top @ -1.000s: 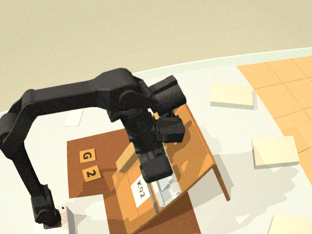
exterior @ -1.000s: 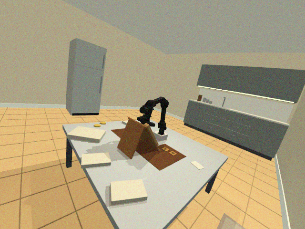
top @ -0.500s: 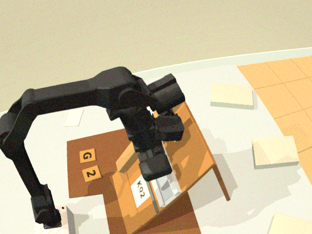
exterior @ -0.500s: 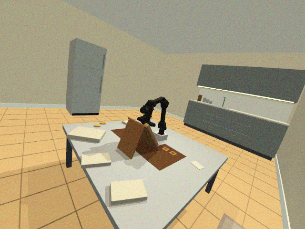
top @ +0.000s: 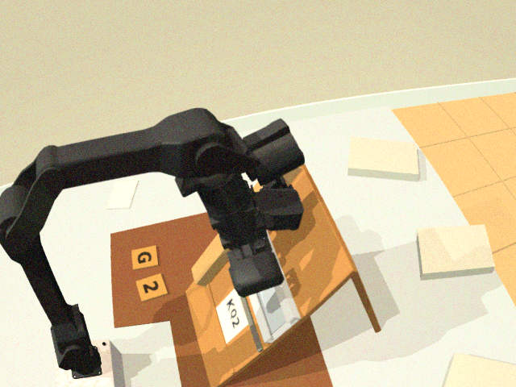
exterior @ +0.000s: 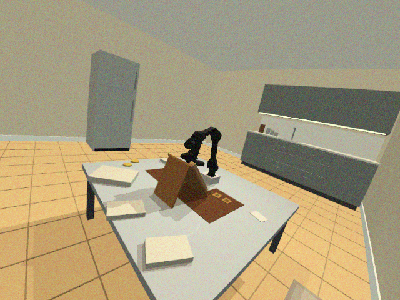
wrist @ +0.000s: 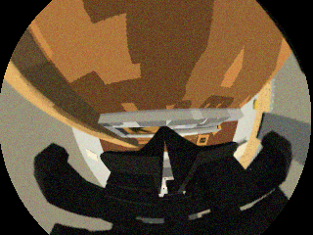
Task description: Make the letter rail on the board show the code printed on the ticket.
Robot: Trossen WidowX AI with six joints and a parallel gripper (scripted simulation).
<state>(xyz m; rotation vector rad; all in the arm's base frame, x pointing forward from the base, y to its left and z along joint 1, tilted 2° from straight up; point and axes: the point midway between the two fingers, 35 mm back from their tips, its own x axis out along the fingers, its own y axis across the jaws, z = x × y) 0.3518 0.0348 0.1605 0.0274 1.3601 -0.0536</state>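
The sloped wooden board (top: 333, 254) (exterior: 172, 180) (wrist: 168, 49) carries the ticket (top: 231, 315), which reads KQ2. The clear letter rail (top: 291, 310) (wrist: 171, 117) runs across the board above the ticket. The arm hides part of it in the top view, and I cannot tell which tiles it holds. The G tile (top: 144, 257) (exterior: 227, 200) and the 2 tile (top: 151, 287) (exterior: 217, 195) lie flat on the brown mat (top: 125, 310) (exterior: 213, 214). My gripper (wrist: 165, 129) is shut and empty, its tips near the rail. No K or Q tile can be made out.
Pale blocks (top: 383, 156) (top: 456, 254) (exterior: 168, 250) lie on the counter beyond the board, near its edge. A white card (top: 122, 194) (exterior: 259, 215) lies flat past the mat. Two small yellow round things (exterior: 127, 164) (exterior: 135, 160) lie near the counter's far edge.
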